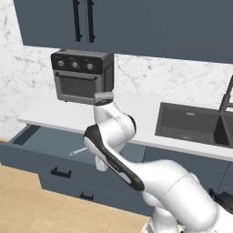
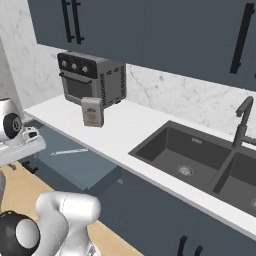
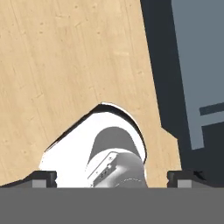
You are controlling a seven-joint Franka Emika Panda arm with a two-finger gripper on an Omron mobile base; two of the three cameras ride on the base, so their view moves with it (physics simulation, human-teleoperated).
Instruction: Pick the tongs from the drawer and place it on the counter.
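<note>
The slate-blue drawer [image 1: 43, 142] [image 2: 80, 165] stands pulled out under the white counter [image 1: 143, 113] [image 2: 127, 131]. Inside it lie the thin pale tongs [image 1: 77, 151] [image 2: 70, 151], flat on the drawer floor. My arm folds in front of the drawer, partly covering its right half in the left base view. In the hand view my gripper [image 3: 113, 178] points down at the wooden floor, its two dark fingertips [image 3: 43, 177] far apart and nothing between them. The gripper is open and apart from the tongs.
A black toaster oven [image 1: 81, 76] [image 2: 92, 77] stands on the counter's left part, with a small carton [image 2: 92, 111] in front of it. A dark double sink [image 1: 193, 124] [image 2: 200, 156] with a faucet [image 2: 242, 122] lies to the right. Blue wall cabinets hang above.
</note>
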